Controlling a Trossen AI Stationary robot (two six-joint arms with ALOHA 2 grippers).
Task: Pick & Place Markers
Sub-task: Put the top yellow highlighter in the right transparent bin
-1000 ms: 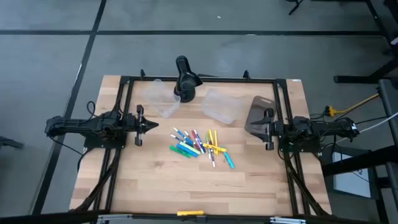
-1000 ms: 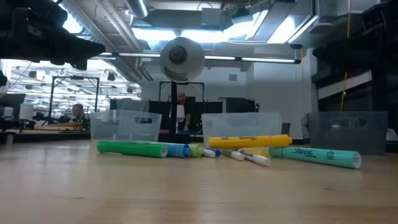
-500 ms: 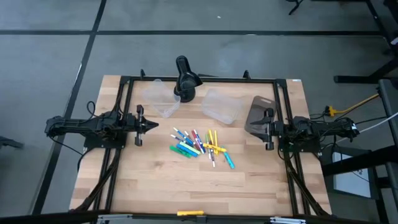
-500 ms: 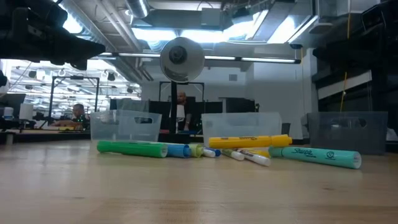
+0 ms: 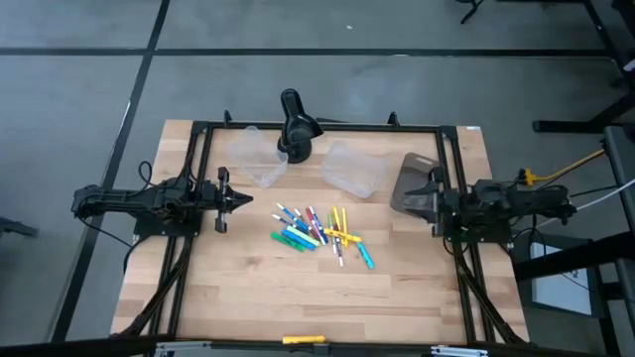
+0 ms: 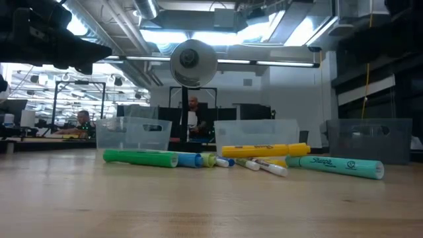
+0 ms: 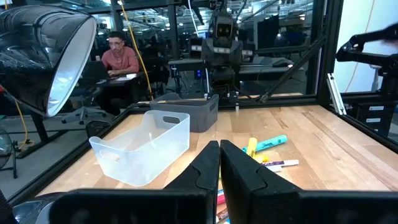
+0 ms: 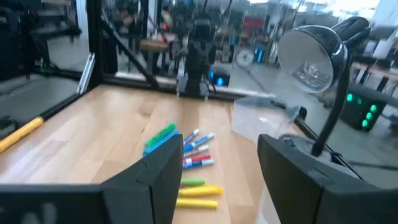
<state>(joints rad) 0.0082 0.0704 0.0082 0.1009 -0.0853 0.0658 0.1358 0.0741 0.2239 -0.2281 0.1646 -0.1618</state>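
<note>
Ahead of both tools, bare counter is lying open. The left tool, fingers pressed together and holding nothing, is hovering at the counter's left edge, with the markers lying heaped just beyond its tip, mid-counter. The right tool is facing them from the right edge, fingers spread wide and empty, sitting over a grey tub. Beyond the heap, two clear tubs and a black lamp are crowding the far edge.
</note>
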